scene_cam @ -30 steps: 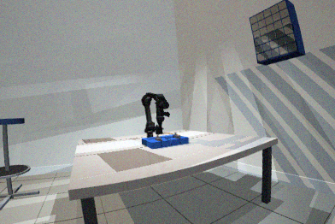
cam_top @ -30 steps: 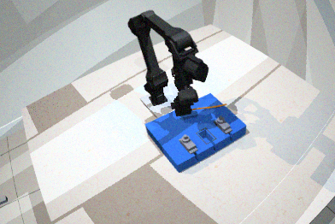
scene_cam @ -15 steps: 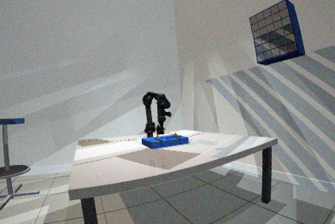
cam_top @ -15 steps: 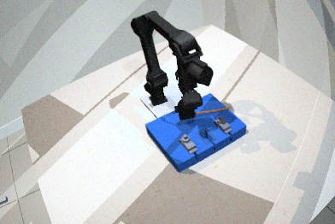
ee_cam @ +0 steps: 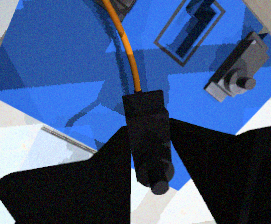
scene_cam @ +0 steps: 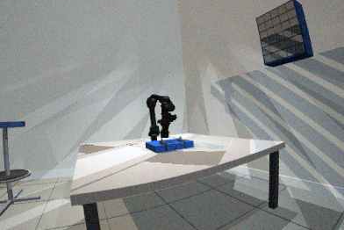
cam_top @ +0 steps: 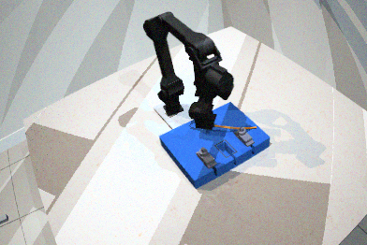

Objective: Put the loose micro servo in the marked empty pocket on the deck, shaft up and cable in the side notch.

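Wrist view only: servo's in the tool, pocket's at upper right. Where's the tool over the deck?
Observer: From the top view, the tool, shut on the micro servo, is at the blue deck's edge nearest the arm base, short of the pocket.
Operator: What flanks the pocket?
Observer: A seated servo on one side and a second seated servo on the other. The orange cable trails out past the second one.

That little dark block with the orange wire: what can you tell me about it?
It is a micro servo: a small, dark, boxy body with a round output shaft at one end and an orange cable curving from the other. The gripper is clamped on its sides, carrying it above the blue deck, short of the outlined empty pocket.
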Action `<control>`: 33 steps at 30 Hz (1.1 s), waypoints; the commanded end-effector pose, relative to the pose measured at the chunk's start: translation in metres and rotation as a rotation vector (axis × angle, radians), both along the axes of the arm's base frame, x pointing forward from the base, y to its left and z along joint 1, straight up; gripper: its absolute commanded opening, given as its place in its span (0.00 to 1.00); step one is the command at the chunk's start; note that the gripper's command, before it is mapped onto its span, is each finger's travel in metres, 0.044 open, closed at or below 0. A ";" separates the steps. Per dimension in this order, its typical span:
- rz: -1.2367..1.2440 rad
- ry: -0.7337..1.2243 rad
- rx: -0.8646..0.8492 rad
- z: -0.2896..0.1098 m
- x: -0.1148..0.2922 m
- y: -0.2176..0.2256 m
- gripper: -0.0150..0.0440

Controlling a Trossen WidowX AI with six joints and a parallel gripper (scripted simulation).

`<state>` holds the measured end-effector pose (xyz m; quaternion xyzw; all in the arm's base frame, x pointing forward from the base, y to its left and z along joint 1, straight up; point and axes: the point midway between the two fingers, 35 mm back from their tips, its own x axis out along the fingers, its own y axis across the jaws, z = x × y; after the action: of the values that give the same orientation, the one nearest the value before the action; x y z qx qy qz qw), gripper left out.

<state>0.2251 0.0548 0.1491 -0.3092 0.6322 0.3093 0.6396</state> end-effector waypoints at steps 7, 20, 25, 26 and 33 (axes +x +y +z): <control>-0.335 -0.005 0.011 0.002 0.002 0.001 0.25; -0.760 -0.002 0.016 0.002 0.002 0.001 0.25; -0.766 -0.002 0.016 0.002 0.002 0.001 0.25; -0.766 -0.002 0.016 0.002 0.004 0.001 0.25; -0.766 -0.003 0.017 0.003 0.028 0.005 0.25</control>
<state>0.2398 0.0567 0.1482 -0.0496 0.7046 0.0516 0.7060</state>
